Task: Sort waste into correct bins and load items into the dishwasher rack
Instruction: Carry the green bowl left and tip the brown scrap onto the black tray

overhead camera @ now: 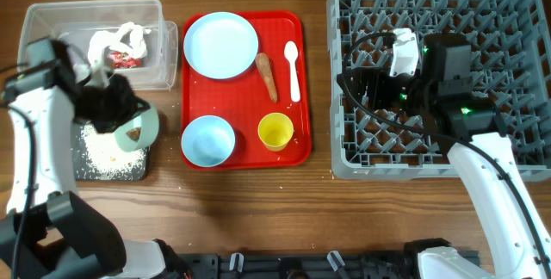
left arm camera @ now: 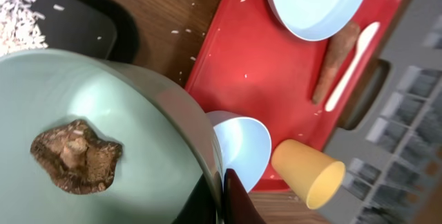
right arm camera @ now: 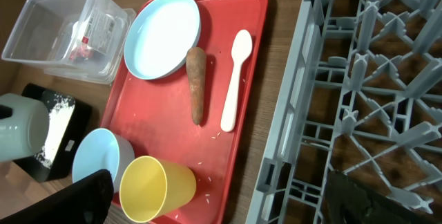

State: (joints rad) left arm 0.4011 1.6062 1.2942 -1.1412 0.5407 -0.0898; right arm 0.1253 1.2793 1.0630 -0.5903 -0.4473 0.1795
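Observation:
My left gripper [overhead camera: 127, 117] is shut on the rim of a mint bowl [left arm camera: 103, 113], tilted over the black tray [overhead camera: 79, 174] with rice crumbs [overhead camera: 108, 150]. A brown food scrap [left arm camera: 74, 156] sticks inside the bowl. The clear tub [overhead camera: 52, 21] holds the white tissue [overhead camera: 129, 34] and red wrapper [overhead camera: 123, 58]. The red tray [overhead camera: 245, 98] carries the blue plate [overhead camera: 221, 45], carrot, white spoon [overhead camera: 292, 68], a second bowl [overhead camera: 207, 139] and the yellow cup [overhead camera: 275, 130]. My right gripper [right arm camera: 228, 203] hangs open and empty over the left part of the grey rack [overhead camera: 331, 72].
Loose rice grains lie on the red tray [right arm camera: 228, 148] near the cup [right arm camera: 155, 186] and on the wood beside the black tray [left arm camera: 103, 37]. The rack's left wall [right arm camera: 290, 113] stands close beside the red tray's right edge.

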